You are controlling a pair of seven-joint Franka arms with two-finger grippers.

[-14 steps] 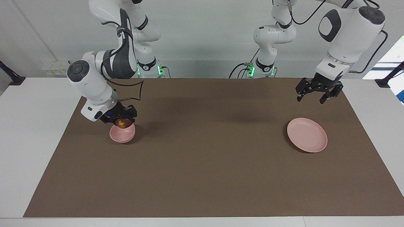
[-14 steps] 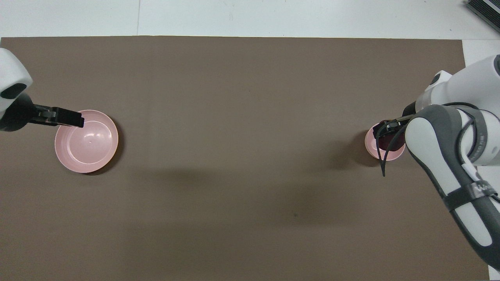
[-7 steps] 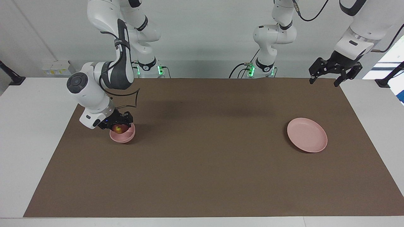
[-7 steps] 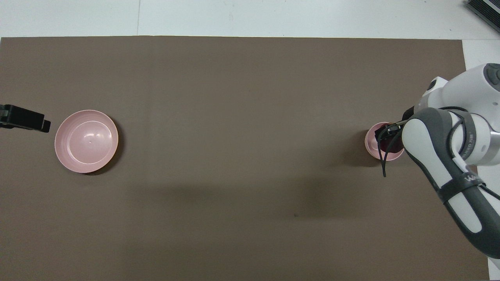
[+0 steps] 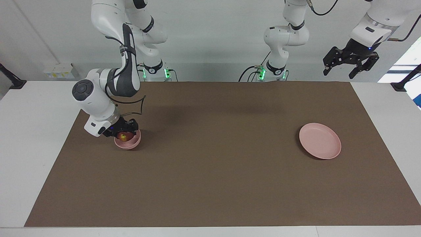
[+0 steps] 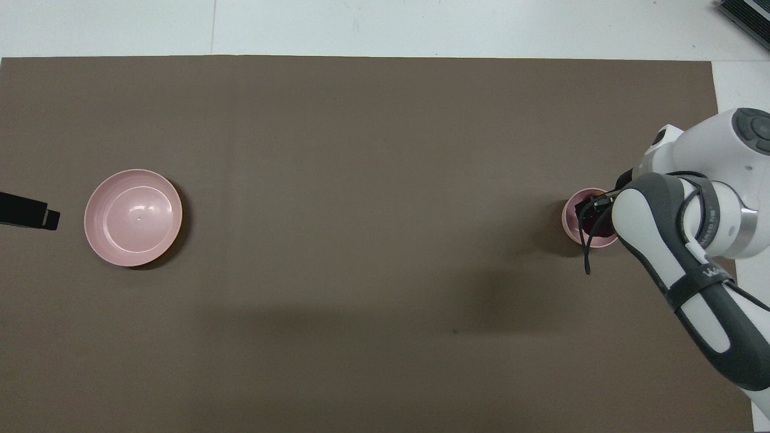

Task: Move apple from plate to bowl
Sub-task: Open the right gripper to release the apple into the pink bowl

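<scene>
The small deep pink bowl (image 5: pixel 130 144) stands toward the right arm's end of the table. My right gripper (image 5: pixel 124 131) is down in it, shut on the dark red apple (image 5: pixel 124 135), which sits inside the bowl's rim. In the overhead view the bowl (image 6: pixel 570 218) and the apple (image 6: pixel 588 227) are partly hidden under the right gripper (image 6: pixel 592 210) and its arm. The flat pink plate (image 5: pixel 319 141) lies bare toward the left arm's end of the table; it also shows in the overhead view (image 6: pixel 133 217). My left gripper (image 5: pixel 349 64) is open, raised high beside the plate's end of the mat.
A brown mat (image 5: pixel 210 171) covers most of the white table (image 5: pixel 29 131). The left gripper's tip (image 6: pixel 48 216) shows at the edge of the overhead view, beside the plate.
The right gripper has lowered the apple deeper into the bowl. The left gripper has risen and drawn away from the plate toward the table's end.
</scene>
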